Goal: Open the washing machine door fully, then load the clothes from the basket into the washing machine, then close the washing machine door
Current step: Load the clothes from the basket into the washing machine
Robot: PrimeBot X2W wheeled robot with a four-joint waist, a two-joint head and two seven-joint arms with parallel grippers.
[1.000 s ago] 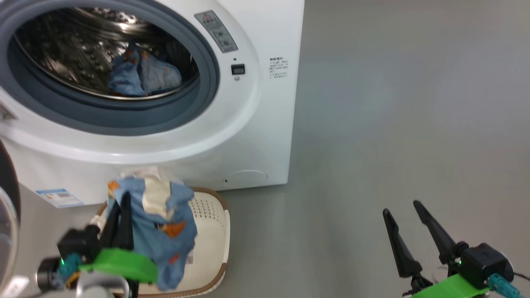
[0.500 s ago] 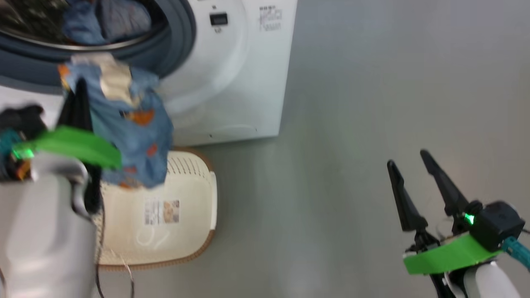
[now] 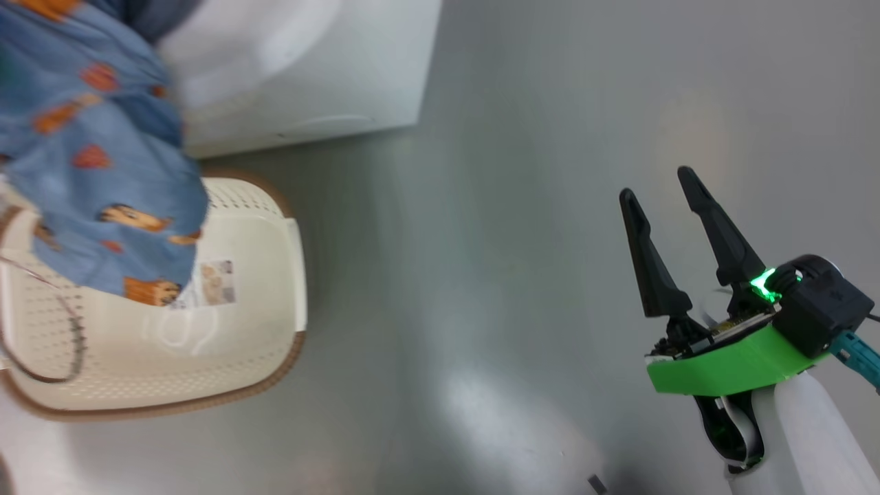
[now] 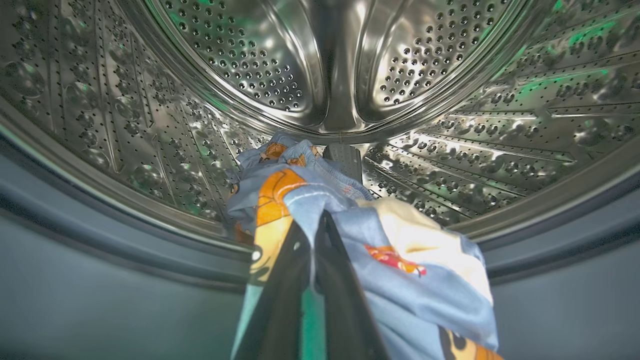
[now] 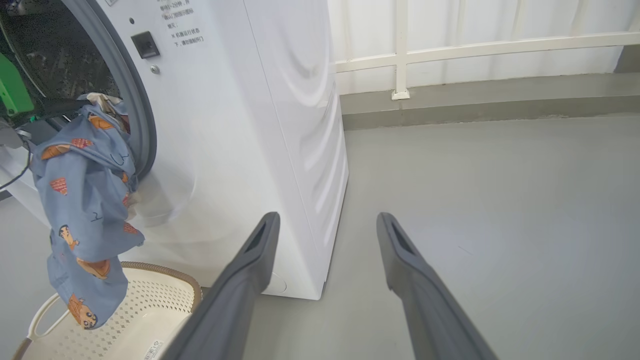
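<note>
- Head view: a blue cloth [image 3: 89, 158] with orange cartoon faces hangs at the far left, above the cream basket [image 3: 172, 357]. The washing machine [image 3: 309, 75] stands just beyond. At the near right, the right gripper [image 3: 655, 184] is over bare floor [image 3: 481, 240], well apart from the cloth, fingers spread and empty.
- Left wrist view: the left gripper [image 4: 317, 225] is at the mouth of the steel drum [image 4: 150, 140], fingers pressed together on the blue cloth, which drapes to their right. Another cloth [image 4: 280, 155] lies on the drum's bottom, beyond the fingertips.
- Right wrist view: the spread fingers hold nothing. Far to their left, the blue cloth hangs from the machine's opening over the basket.
</note>
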